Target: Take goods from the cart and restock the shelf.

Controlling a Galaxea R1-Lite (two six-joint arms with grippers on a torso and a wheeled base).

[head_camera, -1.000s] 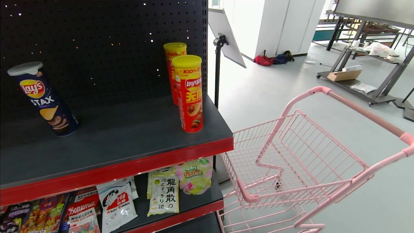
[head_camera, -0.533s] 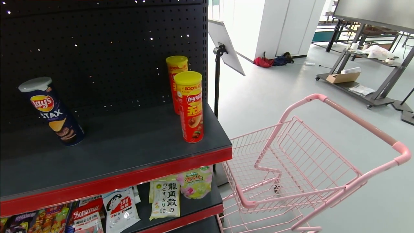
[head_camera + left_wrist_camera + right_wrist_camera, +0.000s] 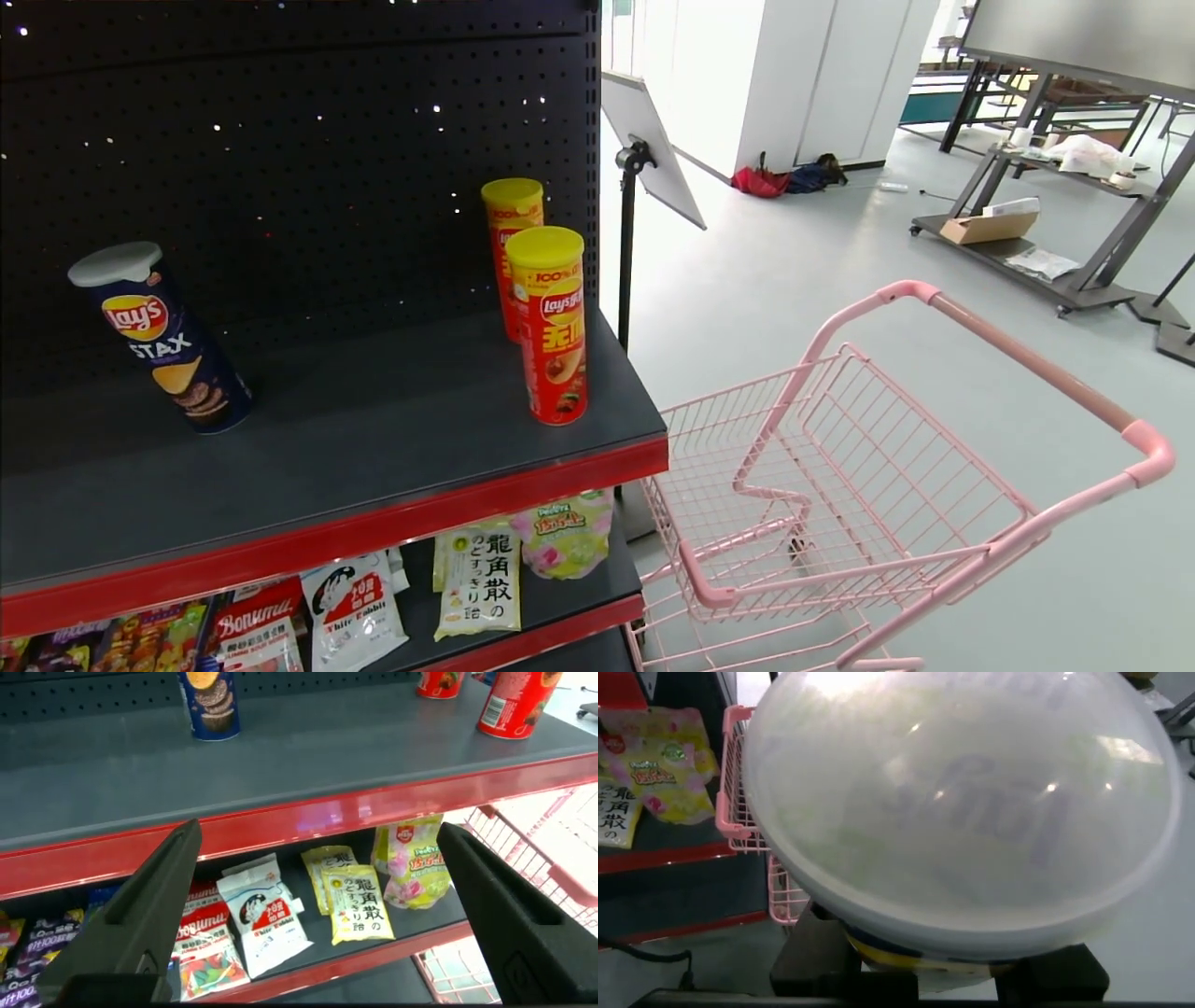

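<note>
Where the head view looks down, three chip cans stand on the dark grey shelf board with a red front edge (image 3: pixel 373 523). One is a dark blue chip can with a white lid (image 3: pixel 163 341), toward the left. The other two are red chip cans with yellow lids (image 3: pixel 553 327) near the right end, one just behind the other. A black pegboard back panel (image 3: pixel 280 140) rises behind them. One pink wire shopping cart (image 3: pixel 887 448) sits just right of the shelf on the grey floor (image 3: pixel 747 280). White cabinets (image 3: pixel 822 75) and metal-frame tables (image 3: pixel 1055 187) are farther back.

Left wrist view: the left gripper (image 3: pixel 320 829) faces the shelf front, its dark fingers (image 3: pixel 140 915) spread wide with nothing between them. Beyond them, at least four snack bags (image 3: pixel 360 901) lie on the lower shelf.

Right wrist view: the right gripper (image 3: pixel 934 971) is clenched on a dark blue and yellow chip can with a translucent white lid (image 3: pixel 962 812), lid toward the camera, with dark fingers (image 3: pixel 817 961) on either side of it. The cart's pink wire shows just beyond the can.
</note>
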